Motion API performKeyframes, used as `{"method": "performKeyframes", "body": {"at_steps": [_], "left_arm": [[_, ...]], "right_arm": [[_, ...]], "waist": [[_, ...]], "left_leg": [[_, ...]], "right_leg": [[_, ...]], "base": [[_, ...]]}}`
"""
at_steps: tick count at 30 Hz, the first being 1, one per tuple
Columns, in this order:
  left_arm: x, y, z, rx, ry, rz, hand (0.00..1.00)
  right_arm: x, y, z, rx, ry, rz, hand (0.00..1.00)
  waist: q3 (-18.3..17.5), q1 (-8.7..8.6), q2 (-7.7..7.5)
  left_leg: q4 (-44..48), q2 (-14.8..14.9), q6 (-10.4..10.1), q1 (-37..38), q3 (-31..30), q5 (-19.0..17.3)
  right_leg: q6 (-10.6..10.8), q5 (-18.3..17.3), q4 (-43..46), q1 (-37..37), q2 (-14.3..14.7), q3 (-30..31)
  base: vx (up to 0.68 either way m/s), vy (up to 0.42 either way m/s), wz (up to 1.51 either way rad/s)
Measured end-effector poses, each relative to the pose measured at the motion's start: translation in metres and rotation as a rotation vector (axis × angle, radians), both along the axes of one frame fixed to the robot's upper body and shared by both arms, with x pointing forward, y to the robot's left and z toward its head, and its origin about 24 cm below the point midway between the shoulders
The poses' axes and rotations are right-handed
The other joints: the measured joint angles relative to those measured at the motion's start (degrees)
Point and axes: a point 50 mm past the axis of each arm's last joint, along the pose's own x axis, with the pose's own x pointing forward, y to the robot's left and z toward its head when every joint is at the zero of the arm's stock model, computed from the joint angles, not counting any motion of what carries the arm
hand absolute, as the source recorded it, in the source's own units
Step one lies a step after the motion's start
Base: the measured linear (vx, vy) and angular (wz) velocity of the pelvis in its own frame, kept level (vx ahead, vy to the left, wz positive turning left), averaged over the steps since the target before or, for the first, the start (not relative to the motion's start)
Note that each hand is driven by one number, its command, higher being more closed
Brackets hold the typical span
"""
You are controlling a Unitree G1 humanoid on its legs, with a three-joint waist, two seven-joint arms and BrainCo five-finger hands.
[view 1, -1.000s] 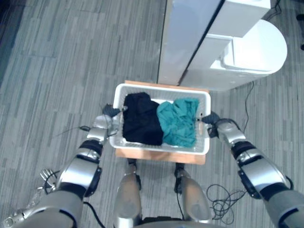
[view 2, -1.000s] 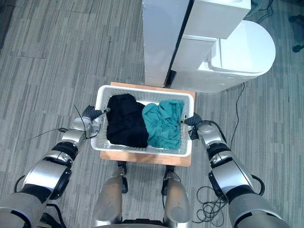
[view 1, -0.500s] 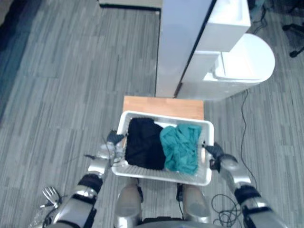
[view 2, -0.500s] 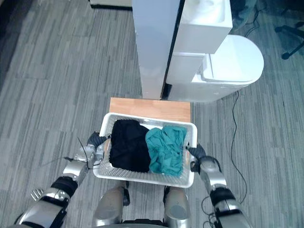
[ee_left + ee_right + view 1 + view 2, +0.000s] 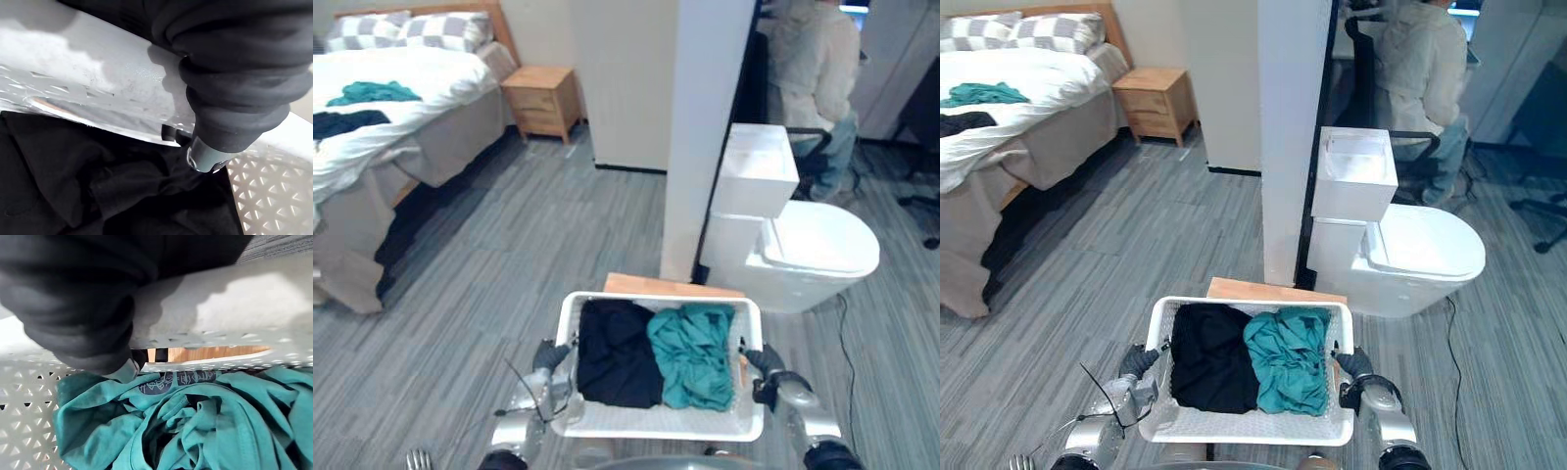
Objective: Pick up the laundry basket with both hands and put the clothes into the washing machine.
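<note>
I grip the laundry basket (image 5: 656,423) by its short end rims, left hand (image 5: 546,357) and right hand (image 5: 766,364) both curled on, with its long axis crosswise between them.

Your left hand (image 5: 548,358) and right hand (image 5: 767,364) wear dark ribbed covers, rounded and rubbery, on silver-grey arms (image 5: 811,419) with smooth shells, and a silver finger (image 5: 203,157) pokes out.

The laundry basket (image 5: 656,421) is white perforated plastic with a faint sheen. In it lie a black garment (image 5: 617,352) of matt cloth and a teal garment (image 5: 690,354) of crumpled cloth. The bench (image 5: 671,286) is smooth light wood; the toilet (image 5: 818,245) glossy white; the floor (image 5: 558,235) matt grey, streaked. The left hand (image 5: 230,73) wears a matt, dark ribbed cover.
</note>
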Motion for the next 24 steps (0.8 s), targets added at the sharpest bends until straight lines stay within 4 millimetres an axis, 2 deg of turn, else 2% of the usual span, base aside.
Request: {"method": "performKeyframes", "body": {"at_steps": [1,2,4,5,6,7,8,9,10,11,12,13,14,15,16,17,18,19,20,21,22,23,24], "left_arm": [[-0.003,-0.004,-0.003,-0.017,0.016,0.004,1.00],[-0.006,-0.006,-0.003,-0.023,0.019,0.005,1.00],[-0.002,-0.008,0.004,-0.032,-0.020,0.003,1.00],[0.002,-0.008,0.009,-0.032,-0.045,-0.001,1.00],[0.004,-0.008,0.012,-0.032,-0.059,-0.002,1.00],[0.009,-0.008,0.016,-0.030,-0.079,-0.003,1.00],[0.009,-0.002,0.017,0.002,-0.074,-0.016,1.00],[0.008,0.001,0.017,0.015,-0.071,-0.021,1.00],[0.008,0.002,0.017,0.025,-0.064,-0.035,1.00],[0.011,-0.003,0.018,0.027,-0.069,-0.056,1.00],[0.014,-0.005,0.019,0.029,-0.075,-0.070,1.00],[0.016,-0.005,0.021,0.038,-0.079,-0.082,1.00],[0.016,-0.005,0.021,0.047,-0.076,-0.095,1.00],[0.016,-0.006,0.021,0.045,-0.078,-0.097,1.00],[0.017,-0.008,0.021,0.041,-0.081,-0.097,1.00],[0.021,-0.008,0.024,0.042,-0.095,-0.101,1.00],[0.024,-0.008,0.026,0.046,-0.102,-0.103,1.00],[0.026,-0.006,0.027,0.057,-0.109,-0.102,1.00],[0.027,-0.004,0.029,0.074,-0.113,-0.108,1.00],[0.027,-0.004,0.029,0.083,-0.111,-0.116,1.00],[0.027,-0.005,0.028,0.084,-0.108,-0.122,1.00],[0.026,-0.008,0.027,0.081,-0.105,-0.133,1.00],[0.026,-0.009,0.027,0.079,-0.103,-0.134,1.00]], "right_arm": [[-0.004,-0.002,-0.004,0.000,0.024,-0.009,1.00],[-0.006,-0.003,-0.005,0.000,0.023,-0.011,1.00],[-0.005,-0.003,-0.003,0.012,-0.002,-0.025,1.00],[-0.004,-0.003,-0.001,0.022,-0.019,-0.033,1.00],[-0.003,-0.003,0.001,0.028,-0.032,-0.039,1.00],[-0.002,-0.003,0.001,0.041,-0.044,-0.063,1.00],[-0.006,0.006,-0.003,0.065,-0.030,-0.075,1.00],[-0.009,0.008,-0.006,0.074,-0.019,-0.083,1.00],[-0.015,0.009,-0.010,0.089,-0.006,-0.105,1.00],[-0.020,0.006,-0.012,0.093,0.004,-0.137,1.00],[-0.020,0.004,-0.012,0.096,-0.005,-0.154,1.00],[-0.022,0.006,-0.014,0.104,0.007,-0.160,1.00],[-0.025,0.006,-0.015,0.104,0.005,-0.165,1.00],[-0.024,0.005,-0.014,0.106,-0.004,-0.171,1.00],[-0.027,0.006,-0.016,0.113,0.001,-0.183,1.00],[-0.023,0.004,-0.012,0.106,-0.020,-0.179,1.00],[-0.022,0.005,-0.012,0.108,-0.029,-0.180,1.00],[-0.021,0.008,-0.012,0.114,-0.034,-0.184,1.00],[-0.023,0.011,-0.014,0.127,-0.027,-0.193,1.00],[-0.026,0.013,-0.016,0.134,-0.017,-0.203,1.00],[-0.028,0.012,-0.017,0.134,-0.013,-0.210,1.00],[-0.030,0.009,-0.017,0.128,-0.009,-0.216,1.00],[-0.030,0.007,-0.017,0.123,-0.009,-0.215,1.00]], "waist": [[-0.06,1.03,0.21],[-0.88,0.76,1.31],[-1.92,0.27,2.69],[-2.34,-0.13,3.12],[-2.74,-0.70,3.50],[-3.20,-0.96,2.75],[-3.41,-1.20,1.27],[-3.67,-1.51,0.37],[-4.09,-1.75,-0.54],[-4.07,-1.99,-0.56],[-3.92,-1.88,-0.98],[-3.64,-1.14,-3.47],[-3.62,-0.99,-4.38],[-3.35,-0.66,-5.20],[-3.36,-0.69,-4.94],[-3.47,-0.82,-3.65],[-3.39,-0.75,-3.72],[-3.44,-0.76,-3.75],[-3.56,-1.04,-3.91],[-3.81,-1.63,-4.74],[-3.92,-2.01,-5.04],[-4.03,-2.13,-5.47],[-4.34,-2.10,-6.30]], "left_leg": [[16.77,0.07,1.05,-1.16,-0.07,-4.11],[27.20,0.30,-0.54,-0.15,-1.19,-5.12],[32.62,-0.03,-1.38,4.28,-3.46,-5.02],[31.01,-0.27,-3.08,5.51,-5.20,-3.73],[27.36,-0.36,-5.07,6.88,-6.71,-0.71],[21.20,-2.75,-7.01,8.68,-8.22,-8.34],[15.87,-4.07,-5.89,9.76,-8.82,-12.04],[12.60,-4.23,-5.38,10.77,-8.61,-13.93],[6.14,-4.55,-3.78,12.41,-7.83,-18.03],[1.27,-5.06,-1.06,12.84,-6.75,-21.31],[-0.69,-5.80,0.27,12.70,-6.04,-22.30],[-1.56,-8.97,1.26,12.07,-4.19,-21.10],[-1.54,-10.50,2.23,11.07,-2.71,-20.48],[-1.90,-11.25,3.52,10.92,-0.82,-19.72],[-3.80,-11.81,5.02,11.13,1.35,-17.69],[-6.68,-10.28,6.20,11.35,4.42,-15.21],[-7.66,-9.78,6.17,11.39,5.82,-14.26],[-9.28,-8.90,6.15,11.43,7.55,-12.73],[-12.15,-8.29,6.09,11.32,9.33,-10.29],[-14.10,-7.65,5.90,11.02,10.83,-8.48],[-14.71,-7.34,5.79,10.97,11.37,-7.76],[-15.44,-6.59,5.43,10.28,13.84,-6.47],[-15.23,-5.64,5.11,9.43,17.18,-6.13]], "right_leg": [[-0.06,0.02,1.55,0.15,-0.22,1.39],[-0.01,0.53,1.90,0.17,0.03,2.08],[0.41,2.96,1.80,-2.15,0.28,4.67],[0.89,4.28,2.05,-3.68,0.41,5.40],[1.21,5.27,2.21,-5.34,0.67,5.69],[1.10,6.95,2.20,-8.17,0.20,6.93],[0.93,6.99,3.49,-10.51,0.32,9.46],[0.76,6.76,3.37,-10.94,0.42,9.86],[0.82,8.40,2.39,-12.48,-0.33,10.16],[1.48,9.94,2.26,-14.51,-1.33,10.08],[1.36,11.14,1.88,-15.71,-1.85,10.45],[-0.83,13.87,-0.63,-17.12,-3.97,12.53],[-3.32,14.24,-3.02,-17.25,-5.05,13.32],[-4.13,11.49,-5.12,-17.14,-5.88,12.84],[-5.07,2.16,-5.80,-17.64,-6.73,9.78],[-4.39,-1.02,-4.96,-18.50,-7.36,4.43],[-4.80,0.40,-2.72,-18.99,-7.16,1.76],[-6.14,2.13,1.89,-19.37,-6.88,-1.36],[-6.19,2.24,8.83,-18.82,-6.36,-3.54],[-5.04,1.13,15.14,-17.04,-5.69,-3.57],[-3.89,0.27,17.65,-15.94,-5.58,-3.57],[-1.85,-4.12,20.13,-14.01,-5.59,-3.60],[-1.16,-6.29,21.61,-12.89,-6.71,-4.93]], "base": [[-0.20,0.050,-0.48],[-0.22,0.073,-0.54],[-0.24,0.197,-0.47],[-0.25,0.262,-0.33],[-0.27,0.282,-0.14],[-0.31,0.245,-0.08],[-0.26,0.189,-0.04],[-0.20,0.115,0.09],[-0.23,0.192,0.21],[-0.31,0.235,0.18],[-0.41,0.287,-0.14],[-0.40,0.184,-0.45],[-0.41,0.173,-0.68],[-0.40,0.162,-0.84],[-0.36,0.149,-1.05],[-0.36,0.121,-1.04],[-0.30,0.053,-0.98],[-0.34,0.030,-0.91],[-0.35,0.012,-0.97],[-0.31,-0.009,-0.73],[-0.18,-0.050,-0.79],[-0.17,-0.087,-1.12],[-0.19,-0.116,-1.34]]}}
